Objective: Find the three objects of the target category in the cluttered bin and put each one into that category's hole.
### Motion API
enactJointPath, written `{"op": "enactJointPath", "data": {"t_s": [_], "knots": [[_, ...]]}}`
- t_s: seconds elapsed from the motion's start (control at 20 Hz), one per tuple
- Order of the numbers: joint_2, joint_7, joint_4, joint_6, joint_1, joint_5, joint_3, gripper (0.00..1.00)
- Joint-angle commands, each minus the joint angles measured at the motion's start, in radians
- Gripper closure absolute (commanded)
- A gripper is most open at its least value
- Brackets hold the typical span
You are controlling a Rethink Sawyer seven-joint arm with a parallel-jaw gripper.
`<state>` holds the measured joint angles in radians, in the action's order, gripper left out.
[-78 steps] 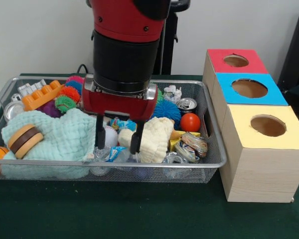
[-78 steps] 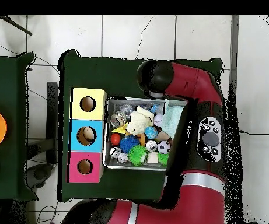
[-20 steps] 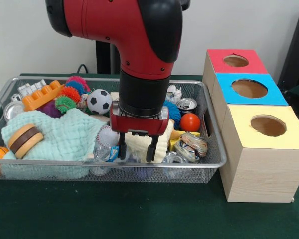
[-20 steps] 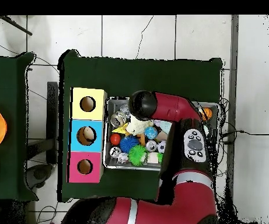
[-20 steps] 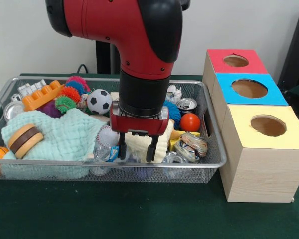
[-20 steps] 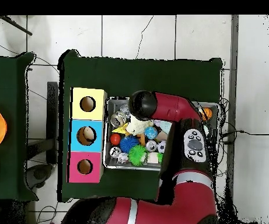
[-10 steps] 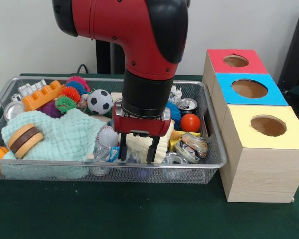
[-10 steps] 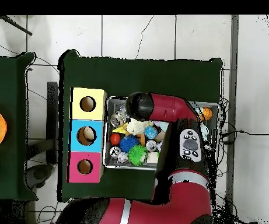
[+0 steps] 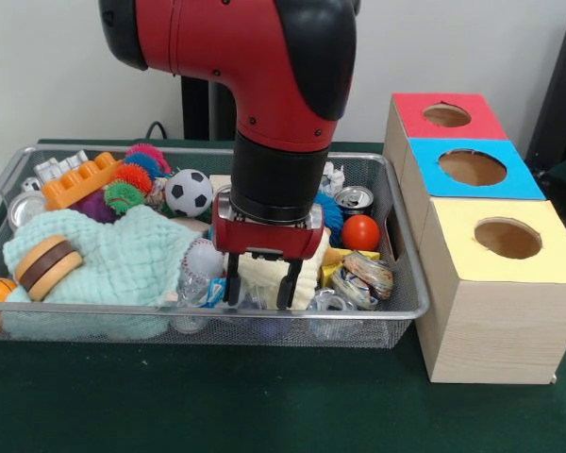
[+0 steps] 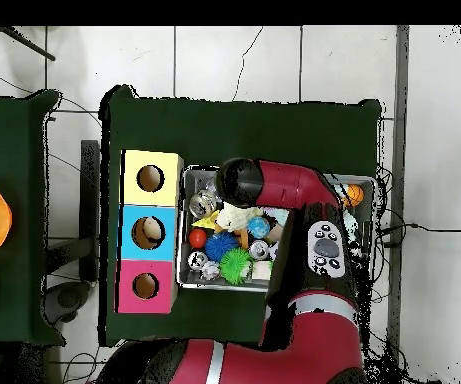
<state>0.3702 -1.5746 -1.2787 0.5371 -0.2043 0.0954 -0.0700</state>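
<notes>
Wire-mesh bin [image 9: 396, 307] holds clutter; no readable writing. Gripper [image 9: 261, 286] down at the bin's front rim, jaws wide open around a fluffy cream cloth [image 9: 274, 267], not gripped. Round red ball [image 9: 360, 232] and soccer ball [image 9: 189, 192] behind the gripper. Wooden boxes [image 9: 491, 283] with holes beside the bin. Unchanged since half a second ago.

Wire-mesh metal bin [image 9: 396, 316], shiny; mint cloth [image 9: 123, 260], waffle-textured and matt; wooden boxes [image 9: 495, 330] with matt coloured tops; glossy red arm shell [image 9: 217, 38]; dark felt-like table cover [image 9: 264, 406].
</notes>
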Motion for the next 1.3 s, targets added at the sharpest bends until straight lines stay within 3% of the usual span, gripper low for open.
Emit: {"op": "enactJointPath", "data": {"t_s": [0.05, 0.55, 1.3], "knots": [[-0.097, -0.016, 0.0, -0.035, -0.038, 0.067, 0.068, 0.0], [-0.08, 0.03, -0.018, -0.032, -0.069, 0.089, 0.07, 0.0], [-0.132, 0.069, -0.031, -0.041, -0.131, 0.156, 0.107, 0.0]]}}
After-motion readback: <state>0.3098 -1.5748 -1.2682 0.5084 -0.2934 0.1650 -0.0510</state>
